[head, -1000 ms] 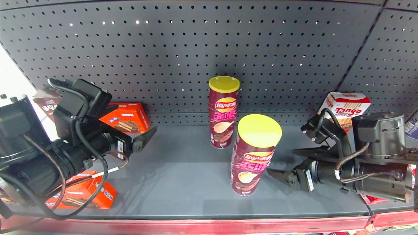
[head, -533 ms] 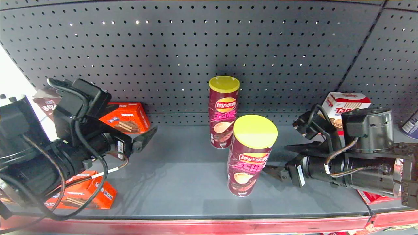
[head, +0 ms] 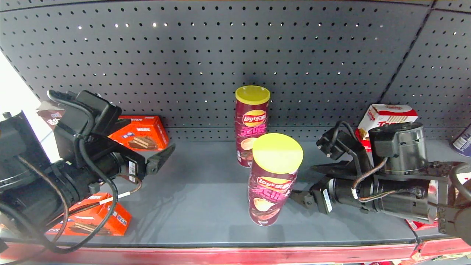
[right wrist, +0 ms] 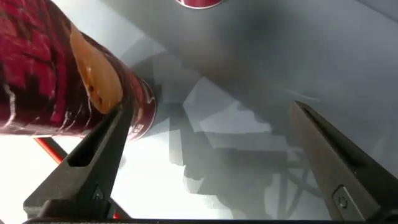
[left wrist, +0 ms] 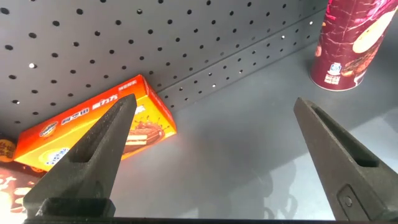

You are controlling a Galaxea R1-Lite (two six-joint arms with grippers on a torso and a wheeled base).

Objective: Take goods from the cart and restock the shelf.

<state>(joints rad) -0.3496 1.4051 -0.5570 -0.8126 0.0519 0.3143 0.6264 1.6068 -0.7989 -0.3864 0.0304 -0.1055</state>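
Over the last second the right pincer (head: pixel 303 181) has slid sideways along the dark grey metal shelf (head: pixel 206 198), and the near maroon cardboard crisp tube with the yellow plastic lid (head: pixel 274 180) has travelled with it, ending a little closer to the shelf's front lip. The pincer's fingers stand wide apart, not clamped on anything. In the right wrist view one finger's tip lies against the tube's lower wall, with the tube mostly outside the gap, so this reads as a nudge rather than a carry.

The tube stands upright on its base at that fingertip. The second, matching maroon tube (head: pixel 252 110) stands farther out beyond the pincer tips, close to the perforated grey back panel (head: pixel 184 55). The nudged tube now sits more nearly in line in front of it.

For restocking, that suggests this tube is already delivered and only being squared into a row; a push low on a tall tube could tip it.

The left pincer (left wrist: pixel 214 102) hangs apart and empty, with a flat orange cardboard biscuit box (left wrist: pixel 99 127) lying just beyond one finger.
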